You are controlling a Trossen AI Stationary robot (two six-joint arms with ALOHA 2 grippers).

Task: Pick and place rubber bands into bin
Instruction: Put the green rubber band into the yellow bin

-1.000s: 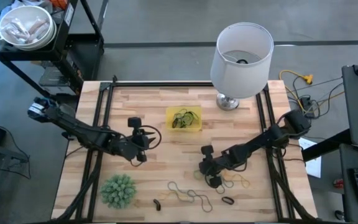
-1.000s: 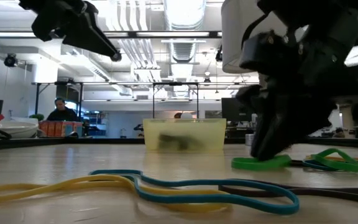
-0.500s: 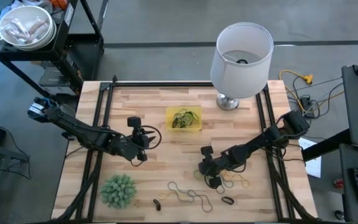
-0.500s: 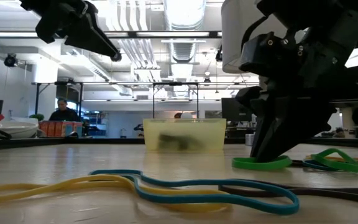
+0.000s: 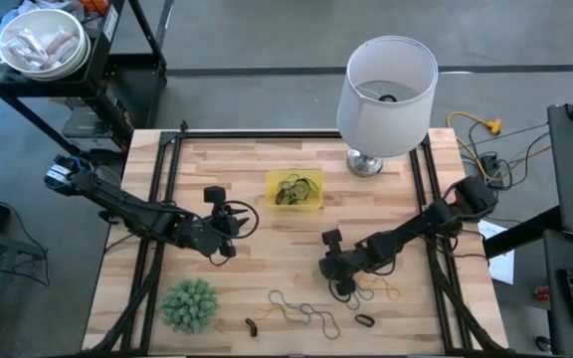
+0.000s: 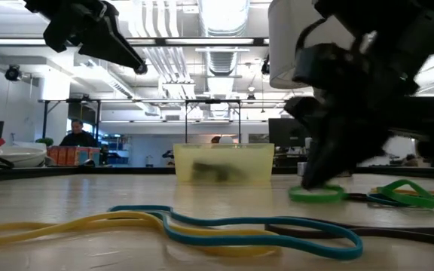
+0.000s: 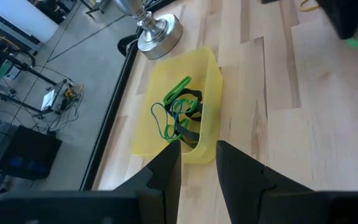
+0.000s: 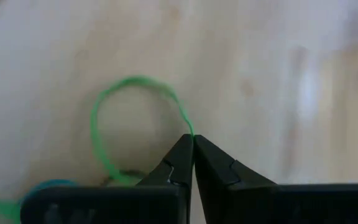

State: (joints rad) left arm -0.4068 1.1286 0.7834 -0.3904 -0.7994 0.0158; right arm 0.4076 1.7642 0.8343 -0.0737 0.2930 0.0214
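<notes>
Now that our right claw has snapped shut on a green rubber band near the bin, we can lift it.

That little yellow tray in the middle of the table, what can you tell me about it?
The yellow tray is a small, shallow, rectangular bin that looks like slightly see-through plastic, with low upright walls and rounded corners. It sits flat on the wooden table, just to the left of the metal foot of the lamp and apart from it. Inside lies a tangle of rubber bands: green, teal and dark loops. Nothing grips or touches the tray; the left gripper hovers near it with its fingers apart.
</notes>
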